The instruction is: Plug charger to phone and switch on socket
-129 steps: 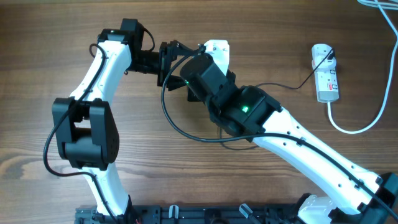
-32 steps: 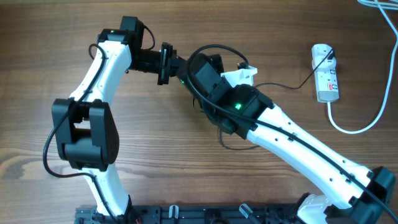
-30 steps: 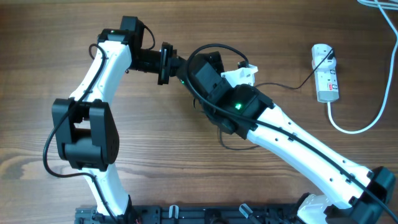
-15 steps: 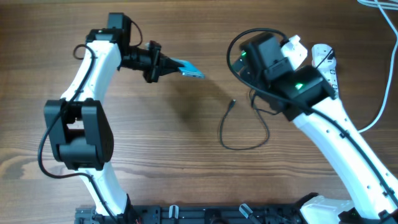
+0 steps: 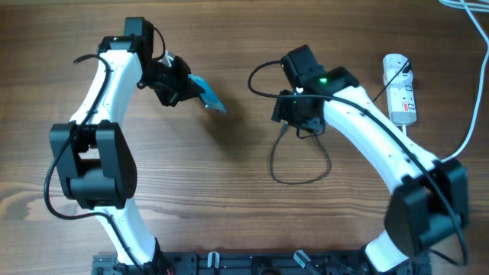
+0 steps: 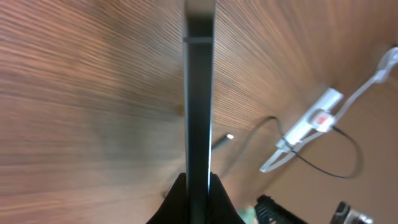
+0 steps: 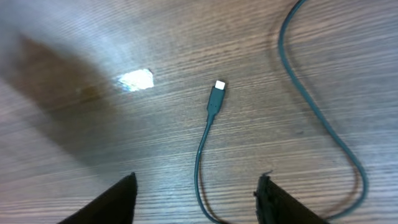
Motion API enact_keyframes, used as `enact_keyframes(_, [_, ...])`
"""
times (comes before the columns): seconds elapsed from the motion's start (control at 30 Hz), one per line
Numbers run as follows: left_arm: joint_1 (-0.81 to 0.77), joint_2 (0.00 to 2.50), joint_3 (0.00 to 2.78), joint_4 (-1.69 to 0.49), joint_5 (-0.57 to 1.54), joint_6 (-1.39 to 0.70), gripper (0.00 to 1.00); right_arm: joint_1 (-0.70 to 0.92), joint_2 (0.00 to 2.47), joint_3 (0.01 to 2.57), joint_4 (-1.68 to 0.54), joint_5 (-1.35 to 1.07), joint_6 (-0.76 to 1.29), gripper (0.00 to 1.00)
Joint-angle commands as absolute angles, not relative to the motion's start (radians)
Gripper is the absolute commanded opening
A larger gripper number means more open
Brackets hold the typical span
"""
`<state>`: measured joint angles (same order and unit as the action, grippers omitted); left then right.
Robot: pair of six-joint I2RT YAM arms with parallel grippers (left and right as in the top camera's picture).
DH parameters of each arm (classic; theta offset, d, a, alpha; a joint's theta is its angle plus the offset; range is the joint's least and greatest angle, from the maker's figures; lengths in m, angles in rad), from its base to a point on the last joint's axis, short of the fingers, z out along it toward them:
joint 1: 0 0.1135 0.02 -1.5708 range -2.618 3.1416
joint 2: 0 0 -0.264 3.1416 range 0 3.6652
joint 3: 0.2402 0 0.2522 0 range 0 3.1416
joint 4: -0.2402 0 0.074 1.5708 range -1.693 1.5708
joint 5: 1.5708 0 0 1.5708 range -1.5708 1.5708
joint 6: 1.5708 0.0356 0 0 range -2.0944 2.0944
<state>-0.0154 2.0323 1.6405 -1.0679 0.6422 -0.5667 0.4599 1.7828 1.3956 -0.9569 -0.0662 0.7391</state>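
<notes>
Wood table (image 5: 229,221) fills the overhead view, with one arm on either side of the frame. At upper left, the left gripper (image 5: 189,86) is clamped on the phone (image 5: 208,95) and holds it clear of the table, its teal screen tilted and its free end pointing toward the lower right. The left wrist view shows the phone edge-on as a thin dark upright strip running up the middle of the frame, pinched between two black fingers (image 6: 178,198) at the bottom edge.

The right gripper (image 7: 198,180) hovers just right of centre in the overhead view, above the charger (image 5: 270,164). Its jaws stand apart and hold nothing. In the right wrist view the two dark fingertips sit at the lower left and lower right corners, and the thin cable runs down between them. The connector tip (image 7: 216,94) lies flat on the wood in the middle of that frame, its pale end pointing up. The rest of the cable curls in a loose loop below the right gripper.

The socket (image 5: 400,95) lies lengthwise at the upper right, well apart from the phone. A white cord (image 5: 451,150) curves from its lower end toward the right edge.
</notes>
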Motion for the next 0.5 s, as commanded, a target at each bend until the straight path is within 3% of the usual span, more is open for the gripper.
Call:
enact_keyframes(0.0, [-0.013, 1.997, 1.644, -1.075, 0.508, -0.497, 0.04, 0.461, 1.851, 1.387, -0.938, -0.080, 0.767, 0.57])
enact_keyframes(0.17, [-0.013, 1.997, 1.644, -1.077, 0.499, -0.497, 0.04, 0.461, 1.938, 1.387, -0.922, -0.071, 0.775, 0.55])
enact_keyframes(0.27, [-0.013, 1.997, 1.644, -1.077, 0.499, -0.497, 0.04, 0.461, 2.003, 1.385, -0.917, -0.065, 0.812, 0.45])
enact_keyframes(0.47, [-0.013, 1.997, 1.644, -1.076, 0.499, -0.498, 0.04, 0.464, 2.029, 1.385, -0.908, -0.069, 0.813, 0.45])
